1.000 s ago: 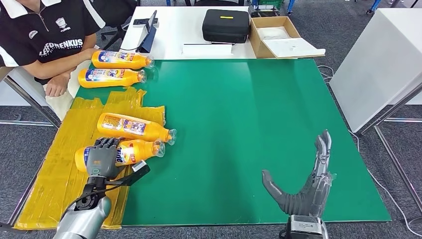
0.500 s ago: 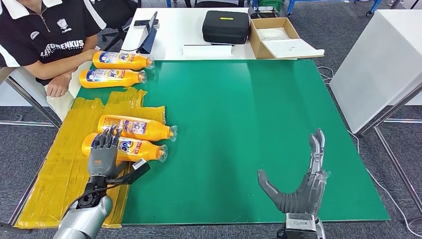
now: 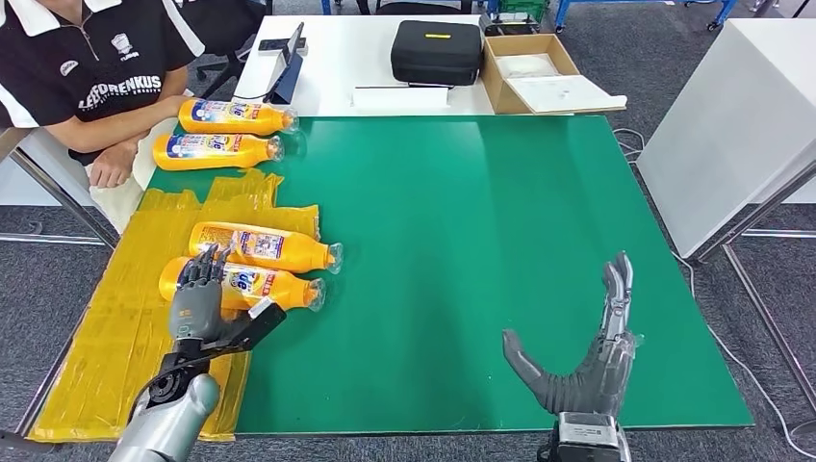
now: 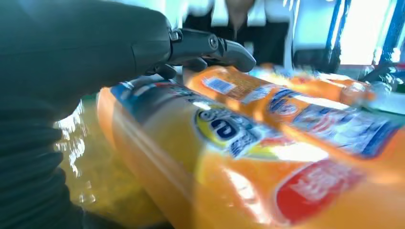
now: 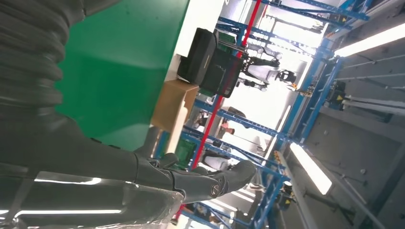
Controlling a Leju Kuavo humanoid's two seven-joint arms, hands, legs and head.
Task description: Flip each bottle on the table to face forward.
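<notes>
Bottle at nine o'clock on the green table, label up.
Left hand hovers spread above it; right hand open, idle at five o'clock.

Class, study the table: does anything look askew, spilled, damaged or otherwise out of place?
Nothing is spilled or broken. The yellow sheet along the table's left side is wrinkled and lies unevenly. Four orange bottles lie on their sides; the nearest bottle sits under the left hand. The right hand is open over bare green.
</notes>
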